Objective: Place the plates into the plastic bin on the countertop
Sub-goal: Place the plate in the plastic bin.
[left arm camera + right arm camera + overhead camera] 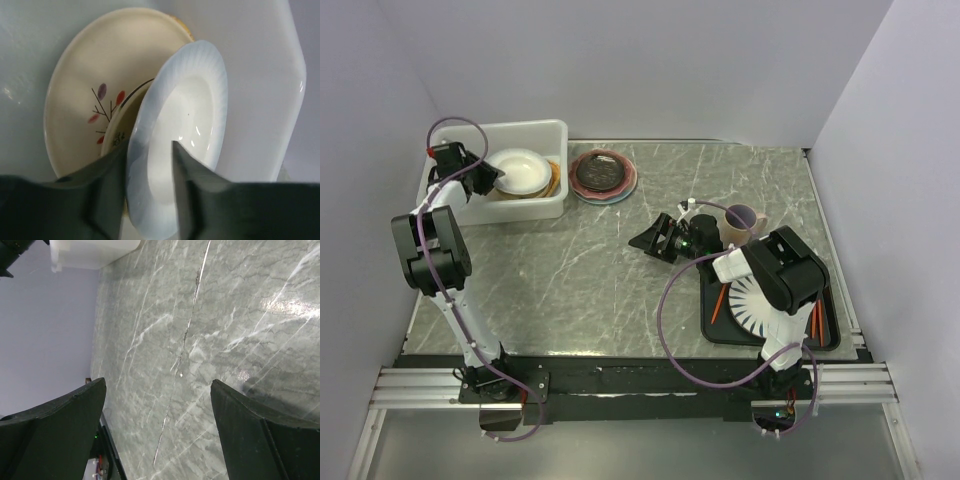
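The plastic bin (pixel 535 127) stands at the back left of the countertop (pixel 590 280). In it a white plate (pixel 520 170) leans tilted on a cream plate with a leaf motif (pixel 85 75), and an orange edge (pixel 556 180) shows beneath. My left gripper (pixel 488 180) reaches over the bin's front left corner. Its jaws straddle the white plate's (pixel 190 115) near rim, one finger (pixel 110 185) behind it and the other over its well; whether they press on it is not visible. A stack of dark brown, pink and blue plates lies right of the bin. My right gripper (pixel 655 240) hovers open and empty mid-counter.
A black tray (pixel 715 325) at the right front holds a striped white plate (pixel 750 300) and orange utensils (pixel 719 298). A pink mug (pixel 742 220) stands behind it. Walls close in the back and both sides. The bin's corner (pixel 95 250) shows far off in the right wrist view.
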Robot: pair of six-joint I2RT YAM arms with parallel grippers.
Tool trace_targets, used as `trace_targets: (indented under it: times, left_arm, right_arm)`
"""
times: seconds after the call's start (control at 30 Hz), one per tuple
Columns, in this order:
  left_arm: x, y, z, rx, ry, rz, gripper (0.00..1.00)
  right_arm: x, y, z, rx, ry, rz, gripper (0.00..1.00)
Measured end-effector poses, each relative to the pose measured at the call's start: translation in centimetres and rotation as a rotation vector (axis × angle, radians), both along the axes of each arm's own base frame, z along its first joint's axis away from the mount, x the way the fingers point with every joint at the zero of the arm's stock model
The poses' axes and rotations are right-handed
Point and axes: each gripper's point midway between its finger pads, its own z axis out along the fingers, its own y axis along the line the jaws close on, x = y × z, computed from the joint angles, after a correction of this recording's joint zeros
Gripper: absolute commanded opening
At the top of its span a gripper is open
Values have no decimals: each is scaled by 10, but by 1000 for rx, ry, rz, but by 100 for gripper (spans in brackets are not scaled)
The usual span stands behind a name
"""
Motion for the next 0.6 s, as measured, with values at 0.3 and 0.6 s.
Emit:
trace_targets:
  times: [0.3,0.6]
  left_arm:
    - [4,4,2,78,4,31,93]
    - [-4,0,38,200,-13,90,99]
  right_arm:
    - [0,0,0,0,0,0,92]
    - [0,0,-2,-6,3,1,92]
